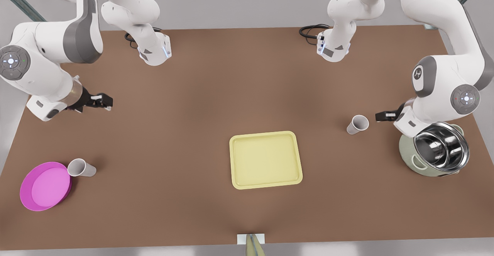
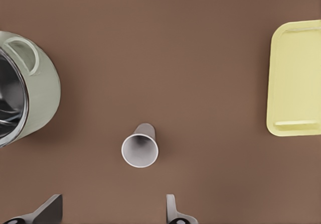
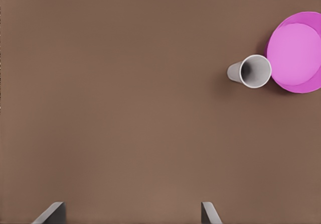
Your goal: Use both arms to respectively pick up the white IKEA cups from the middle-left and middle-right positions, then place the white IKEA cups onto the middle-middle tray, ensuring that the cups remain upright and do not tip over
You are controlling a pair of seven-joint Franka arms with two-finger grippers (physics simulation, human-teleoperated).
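Two white IKEA cups stand upright on the brown table. One cup (image 1: 357, 124) (image 2: 140, 147) is at the front view's right, just ahead of my left gripper (image 1: 380, 116) (image 2: 111, 206), which is open and apart from it. The other cup (image 1: 81, 167) (image 3: 251, 71) stands at the front view's left, touching or nearly touching a magenta plate. My right gripper (image 1: 106, 101) (image 3: 131, 209) hovers open well away from that cup. The pale yellow tray (image 1: 265, 159) (image 2: 296, 78) lies empty mid-table.
A shiny steel pot (image 1: 440, 148) (image 2: 20, 98) on a pale green base sits close behind the left gripper's wrist. The round magenta plate (image 1: 44, 185) (image 3: 298, 50) lies by the table's edge at the front view's left. Both arm bases stand at the far edge.
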